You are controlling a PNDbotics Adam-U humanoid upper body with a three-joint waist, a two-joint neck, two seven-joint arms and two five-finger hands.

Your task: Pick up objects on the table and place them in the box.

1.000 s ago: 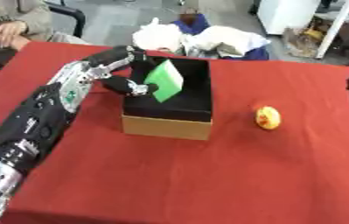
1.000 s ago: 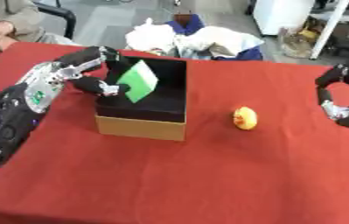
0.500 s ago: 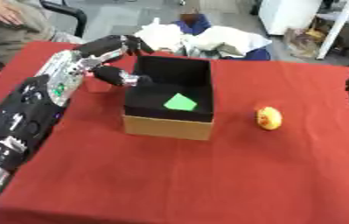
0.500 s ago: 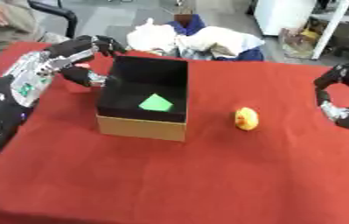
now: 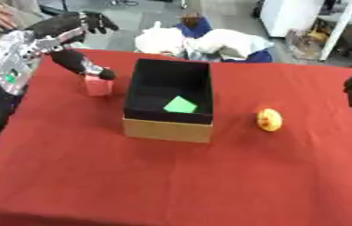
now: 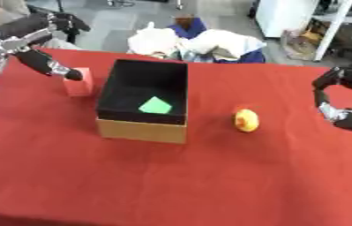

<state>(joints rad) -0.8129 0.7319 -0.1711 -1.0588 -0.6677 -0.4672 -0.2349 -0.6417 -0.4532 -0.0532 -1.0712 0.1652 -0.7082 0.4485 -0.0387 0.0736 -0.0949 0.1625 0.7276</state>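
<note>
A green block lay on the dark floor of the cardboard box (image 5: 167,129), whose outside was plain tan board and whose inside was matt black. Two things were still out on the red tablecloth (image 5: 171,181): a pink block (image 6: 78,82) standing just beside the box's left wall, and a small rounded yellow-orange object (image 6: 246,120), perhaps a toy fruit, lying to the right of the box and apart from it. The block looked squared and stiff, probably light, with flat faces that would suit a pinch across two opposite sides; the cloth beneath it looked soft enough not to let it slide away. The rounded object seemed smooth and inclined to roll, so it would likely want fingers cupped around its widest part rather than a tip pinch. The left hand (image 5: 70,34) hung above the block with its fingers spread and relaxed, gripping nothing, the thumb reaching down towards the block's top; whether it touched could not be told. The right hand (image 6: 347,102) waited at the right edge, its fingers arched loosely around empty air.
</note>
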